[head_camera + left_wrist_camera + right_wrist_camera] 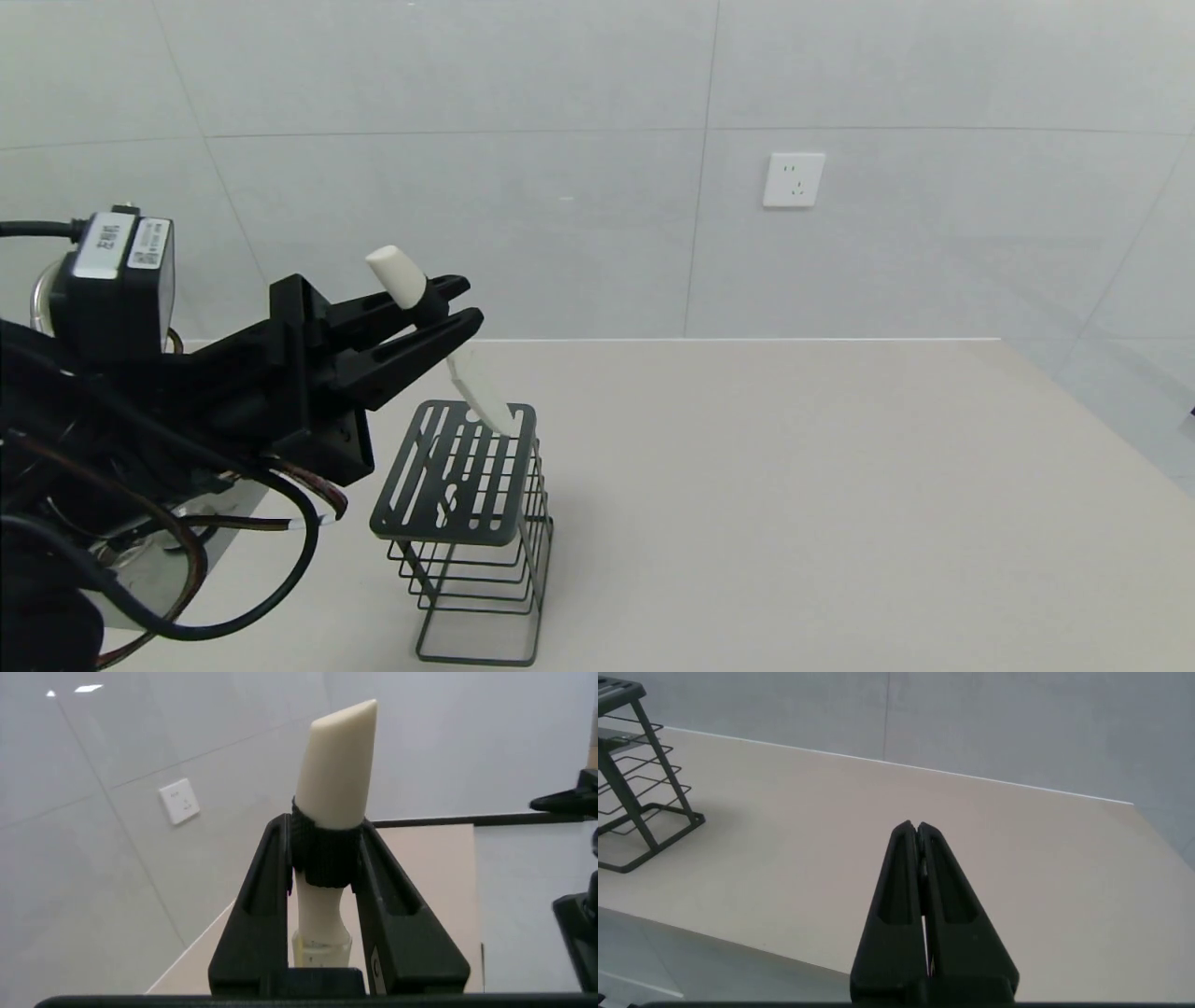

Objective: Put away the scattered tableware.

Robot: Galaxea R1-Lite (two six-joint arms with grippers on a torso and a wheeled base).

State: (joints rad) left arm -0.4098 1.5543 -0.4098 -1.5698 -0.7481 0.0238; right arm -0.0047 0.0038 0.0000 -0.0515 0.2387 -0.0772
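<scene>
**Left gripper holds knife at rack top; right gripper shut, nothing in it**

Head view: the left gripper [464, 301] is clamped on a white-handled knife [474, 381]. Handle sticks up and back past the fingers, blade slants down and to the right. The blade tip overlaps the far right corner of the rack [457, 462]'s slotted top plate. Can't tell if the tip is in a slot or just over it. The rack is black wire, upright, on the left part of the bench [794, 485], toward the near edge. To the right of the rack is bare bench surface out to its right edge, and behind it bare surface to the far edge at the tiled wall. A wall socket [794, 179] sits on the wall, well apart from everything.

Left wrist view: the left gripper [325, 845] has both fingers tight against the knife [336, 765], with a dark band around the handle sitting between them. The slanted handle end rises above the fingertips. The socket [178, 802] is on the wall behind, and a strip of bench [439, 868] shows beyond the fingers.

Right wrist view: the right gripper [920, 835] has fingertips pressed together with nothing between them, over open bench [785, 859]. The rack [635, 784] is well apart from it, near the bench's near edge. The far edge runs along the wall to a corner. Between gripper and rack the surface is plain.
</scene>
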